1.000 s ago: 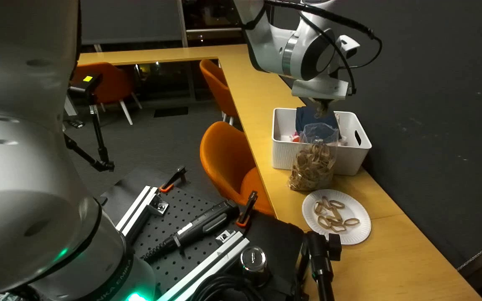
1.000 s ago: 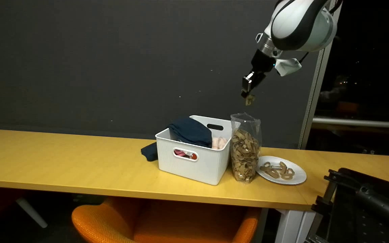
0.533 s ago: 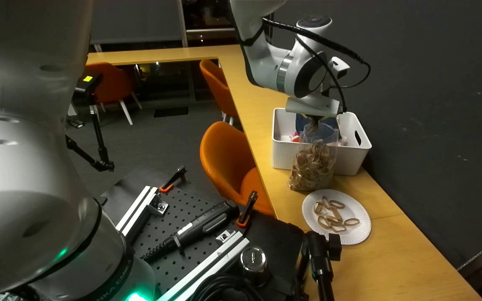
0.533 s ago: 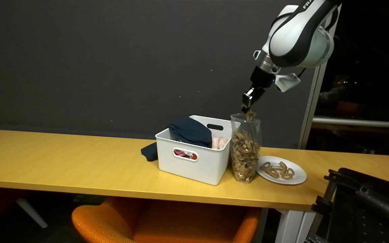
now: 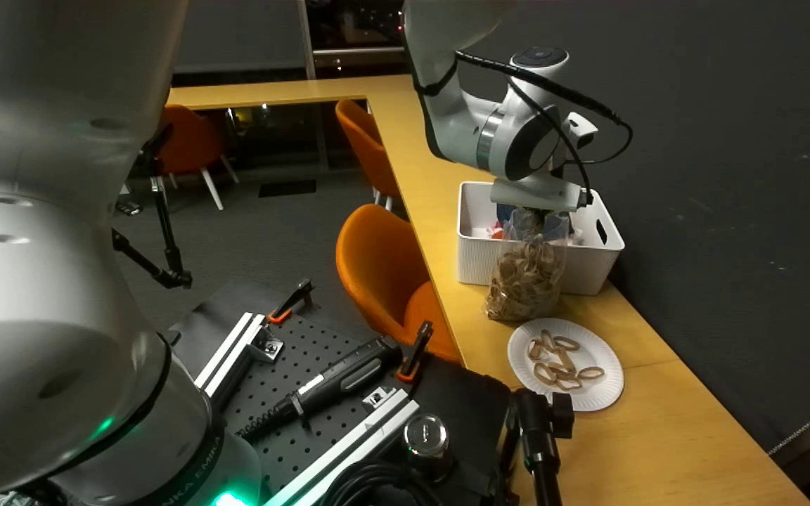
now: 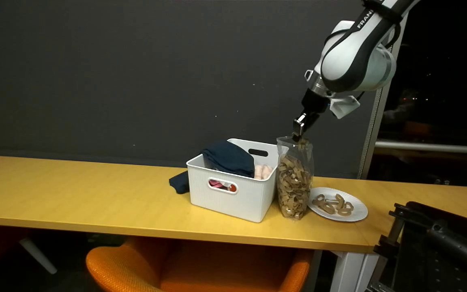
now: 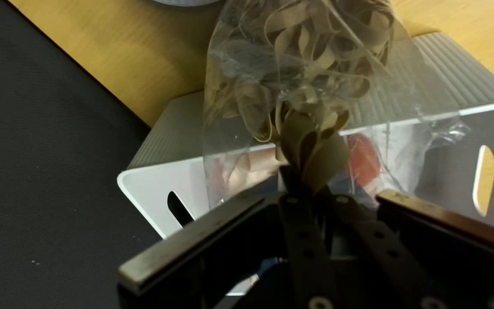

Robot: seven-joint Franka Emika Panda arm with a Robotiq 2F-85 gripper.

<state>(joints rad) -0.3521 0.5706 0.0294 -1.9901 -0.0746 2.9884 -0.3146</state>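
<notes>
While the gripper (image 7: 303, 186) hangs at the mouth of the clear bag (image 6: 292, 151), its fingers are drawn together at the tips, with a small bunch of tan loops (image 7: 326, 159) pinched between them. The wrist view shows these loops fanning out ahead of the fingertips; in both exterior views they appear just under the bag's upper rim, and whether they touch the plastic cannot be told. The bag stands upright on the wooden table (image 6: 95, 190), its lower part packed with similar loops (image 6: 293, 188). Close against it is a white basket (image 6: 225, 202) with handle slots, holding navy cloth (image 6: 229, 159) and a pale pink item (image 6: 262, 172). A dark blue piece of fabric (image 6: 179, 183) shows on the tabletop just beside the basket, at the end away from the bag. On the bag's other side, near it, a white paper plate (image 6: 358, 211) carries several loose loops (image 6: 340, 200). An orange chair (image 5: 377, 267) stands at the table's edge, and a dark wall (image 6: 95, 81) rises behind.
</notes>
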